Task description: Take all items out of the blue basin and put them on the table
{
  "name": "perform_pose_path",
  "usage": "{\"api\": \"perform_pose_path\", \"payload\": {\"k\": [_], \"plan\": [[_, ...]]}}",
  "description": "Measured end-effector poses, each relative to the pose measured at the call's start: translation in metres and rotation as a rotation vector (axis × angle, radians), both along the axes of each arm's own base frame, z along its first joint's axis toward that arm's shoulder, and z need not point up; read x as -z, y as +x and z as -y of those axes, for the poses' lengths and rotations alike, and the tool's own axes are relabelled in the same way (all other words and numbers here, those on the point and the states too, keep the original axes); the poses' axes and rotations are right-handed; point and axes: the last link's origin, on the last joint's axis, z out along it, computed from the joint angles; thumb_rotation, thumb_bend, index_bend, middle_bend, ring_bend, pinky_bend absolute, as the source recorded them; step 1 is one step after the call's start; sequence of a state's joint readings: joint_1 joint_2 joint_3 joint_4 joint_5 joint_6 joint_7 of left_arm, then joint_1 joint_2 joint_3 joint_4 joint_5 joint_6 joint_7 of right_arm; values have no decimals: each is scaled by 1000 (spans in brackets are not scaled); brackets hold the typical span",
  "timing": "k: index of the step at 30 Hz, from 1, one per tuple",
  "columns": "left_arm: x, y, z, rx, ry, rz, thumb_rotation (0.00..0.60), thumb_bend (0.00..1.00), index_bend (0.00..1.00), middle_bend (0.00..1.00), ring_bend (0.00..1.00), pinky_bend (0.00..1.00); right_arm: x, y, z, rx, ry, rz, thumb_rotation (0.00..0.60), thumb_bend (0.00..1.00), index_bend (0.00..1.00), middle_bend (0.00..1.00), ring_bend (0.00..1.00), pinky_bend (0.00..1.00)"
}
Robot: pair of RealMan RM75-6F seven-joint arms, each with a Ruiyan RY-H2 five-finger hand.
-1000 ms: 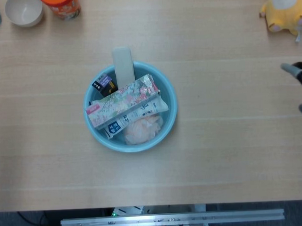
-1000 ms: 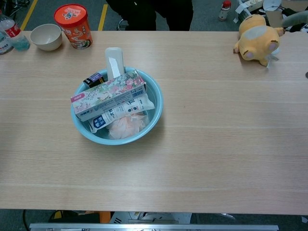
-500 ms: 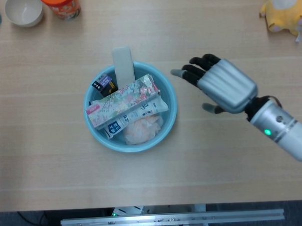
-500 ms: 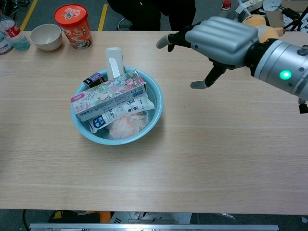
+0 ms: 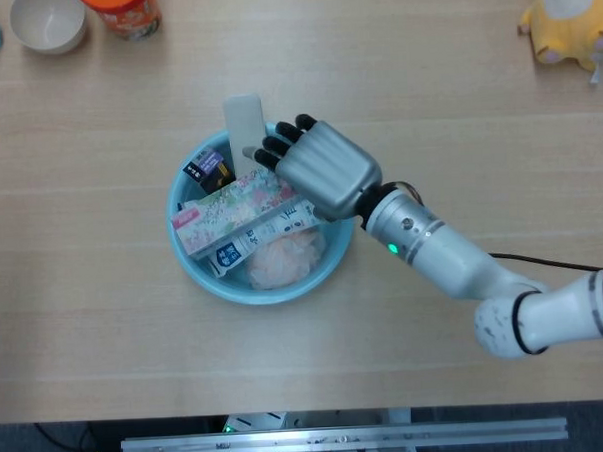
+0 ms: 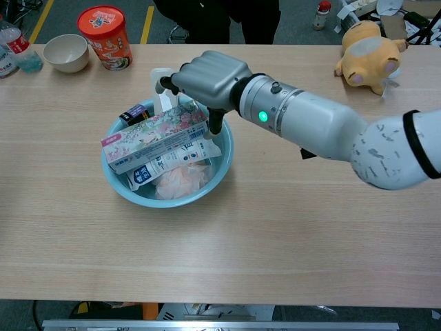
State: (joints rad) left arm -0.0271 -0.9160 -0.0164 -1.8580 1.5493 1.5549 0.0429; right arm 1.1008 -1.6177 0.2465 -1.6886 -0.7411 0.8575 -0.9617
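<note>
Since every item sits below the right robot hand in the round blue plastic basin, nothing is unloaded; whether its fingers grip anything, I cannot tell.

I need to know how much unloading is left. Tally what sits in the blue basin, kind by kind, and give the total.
Flat boxes: 1, floral box
Pouches: 1, blue-and-white pouch
Small dark packets: 1, dark packet
Pale upright slabs: 1, pale slab
Peach bundles: 1, peach bundle
Total: 5 in the blue basin

Bright even light, soft shadows, sharp focus
</note>
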Motion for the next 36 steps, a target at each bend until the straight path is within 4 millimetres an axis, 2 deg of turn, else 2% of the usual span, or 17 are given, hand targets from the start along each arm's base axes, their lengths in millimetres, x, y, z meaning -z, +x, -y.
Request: {"api": "perform_pose_path", "payload": {"k": [4,11,14,21,27,33,36], "plan": [[-3,-4,2,-10,10,0,600,323,316,262,179,163,15,11,5,6,-9,-19,600,93,162,262,189,262],[-5,-6,3,-13,17,1,600,323,315,262,179,163,31,17,9,36,-2,-47,600,119,179,271,197,277],[-5,-7,4,-13,18,1,600,323,316,262,179,163,36,18,9,39,-4,-63,600,196,269,320,267,369],[-6,-6,6,-9,21,1,600,323,315,262,179,163,34,15,12,74,-1,-36,600,311,557,480,473,629],[-5,-6,4,-5,13,0,600,323,316,262,179,163,12,5,20,108,-16,21,600,311,588,509,522,682],[0,-2,-3,25,-20,1,600,323,316,262,179,163,-35,-19,24,124,-69,67,600,309,588,509,522,682],[4,1,-7,45,-46,0,600,323,316,262,179,163,-65,-39,25,134,-119,71,600,309,588,509,522,682]]}}
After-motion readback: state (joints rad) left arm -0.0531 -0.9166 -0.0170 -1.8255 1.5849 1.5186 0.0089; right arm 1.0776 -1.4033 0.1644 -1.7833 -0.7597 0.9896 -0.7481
